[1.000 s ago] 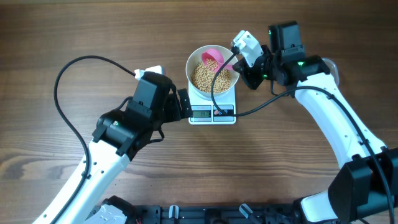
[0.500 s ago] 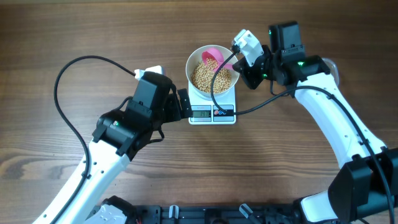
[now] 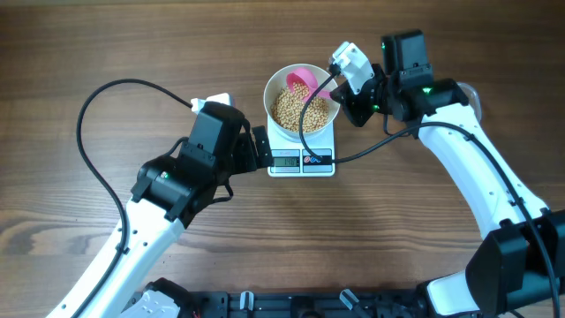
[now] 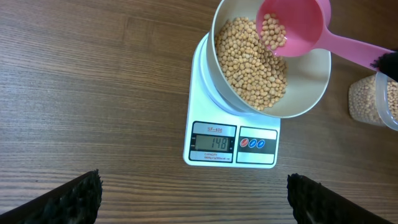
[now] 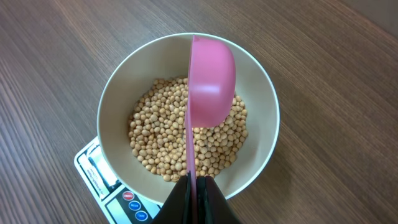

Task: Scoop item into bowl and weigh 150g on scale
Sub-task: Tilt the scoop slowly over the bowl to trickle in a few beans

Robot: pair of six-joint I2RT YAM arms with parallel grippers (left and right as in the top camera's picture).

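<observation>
Nothing has shifted since the earlier frames: both arms and every object sit where they were. Seen from overhead, the white bowl [image 3: 274, 91] stands on the scale [image 3: 301, 162] near the middle of the wooden table [image 3: 106, 44], and the beans [image 3: 291, 110] fill its bottom. The scale's display faces 6 o'clock and reads 148. A pink scoop [image 3: 300, 81] hangs over the bowl's rim at 1 o'clock with a few beans in it. The right gripper [image 5: 194, 186] is clamped on the scoop's handle at 2 o'clock of the bowl. A black cable [image 3: 307, 119] from that wrist crosses over the bowl and hides a strip of beans. The left gripper [image 3: 261, 148] waits just beside the scale at 9 o'clock, its jaws wide apart and holding nothing. A clear container [image 4: 373, 99] of more beans stands at 3 o'clock, partly hidden by the right arm.
</observation>
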